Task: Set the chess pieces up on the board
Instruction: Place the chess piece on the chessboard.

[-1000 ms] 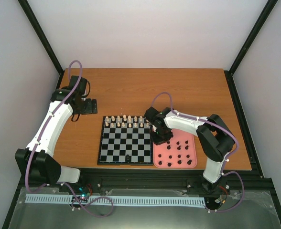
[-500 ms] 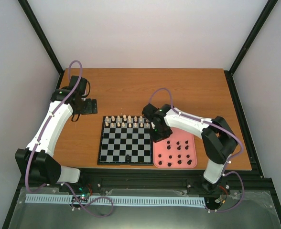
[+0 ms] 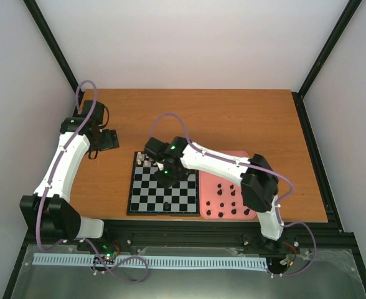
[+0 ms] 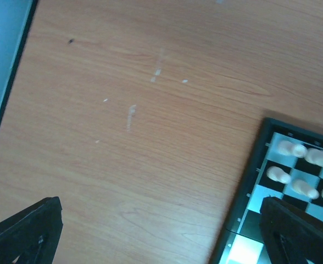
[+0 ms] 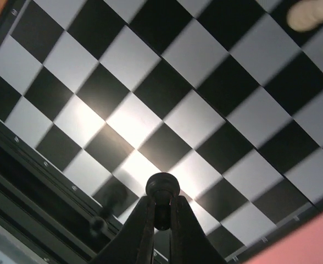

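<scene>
The board (image 3: 132,187), black and pale grey with a black rim, lies at the table's near middle. It fills the right wrist view (image 5: 150,121), and its corner shows in the left wrist view (image 4: 260,165). My right gripper (image 3: 168,180) hangs over the board's middle and is shut on a black chess piece (image 5: 162,190), held above the squares. One black piece (image 3: 165,204) stands on the board's near row and shows blurred in the right wrist view (image 5: 110,196). Several black pieces (image 3: 223,202) lie in the pink tray (image 3: 228,217). My left gripper (image 3: 111,139) is open and empty over bare table left of the board; its fingers (image 4: 29,231) are wide apart.
Cream-white pieces (image 3: 147,159) fill the board's two far rows, partly hidden by my right arm; some show in the left wrist view (image 4: 285,148). The right arm's forearm (image 3: 214,163) crosses over the tray's far edge. The table's near edge meets a black frame rail (image 3: 183,225).
My right arm has swung left from the pink tray to over the board, carrying a black piece. My left arm has shifted slightly left.
</scene>
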Action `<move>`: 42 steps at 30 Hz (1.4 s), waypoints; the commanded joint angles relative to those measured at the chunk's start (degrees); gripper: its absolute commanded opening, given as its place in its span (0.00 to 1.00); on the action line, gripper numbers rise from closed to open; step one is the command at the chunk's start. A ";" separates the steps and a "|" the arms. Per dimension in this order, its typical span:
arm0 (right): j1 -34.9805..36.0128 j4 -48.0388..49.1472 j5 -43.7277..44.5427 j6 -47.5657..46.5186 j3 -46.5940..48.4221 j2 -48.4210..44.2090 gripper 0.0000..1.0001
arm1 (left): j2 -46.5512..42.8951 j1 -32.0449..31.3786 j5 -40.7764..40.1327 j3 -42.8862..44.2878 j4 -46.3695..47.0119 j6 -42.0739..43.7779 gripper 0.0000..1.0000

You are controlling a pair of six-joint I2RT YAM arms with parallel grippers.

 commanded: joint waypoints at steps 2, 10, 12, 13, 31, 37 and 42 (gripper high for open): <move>2.25 -2.71 -2.97 -1.88 8.14 6.47 0.03 | -2.36 5.17 -2.70 -1.33 -2.87 -7.11 1.00; 5.70 -4.22 -7.17 -3.39 22.40 17.18 0.03 | -4.25 15.52 -0.19 -2.44 -3.45 -17.57 1.00; 6.77 -6.32 -7.36 -3.65 26.82 20.50 0.03 | -4.52 15.55 -2.45 -1.61 -3.85 -17.54 1.00; 7.16 -7.04 -7.71 -3.77 29.24 21.76 0.03 | -4.67 15.54 -3.33 -1.05 -4.13 -17.31 1.00; 9.40 -9.24 -8.28 -1.66 37.86 30.00 0.03 | -12.43 15.57 -1.41 -7.56 -3.19 -16.57 1.00; 9.37 -10.24 -8.13 -1.58 39.72 32.24 0.03 | -13.17 15.54 -0.53 -7.76 -3.08 -16.36 1.00; 9.38 -9.66 -7.85 -1.59 39.78 32.51 0.03 | -13.49 15.54 0.52 -8.25 -2.67 -15.94 1.00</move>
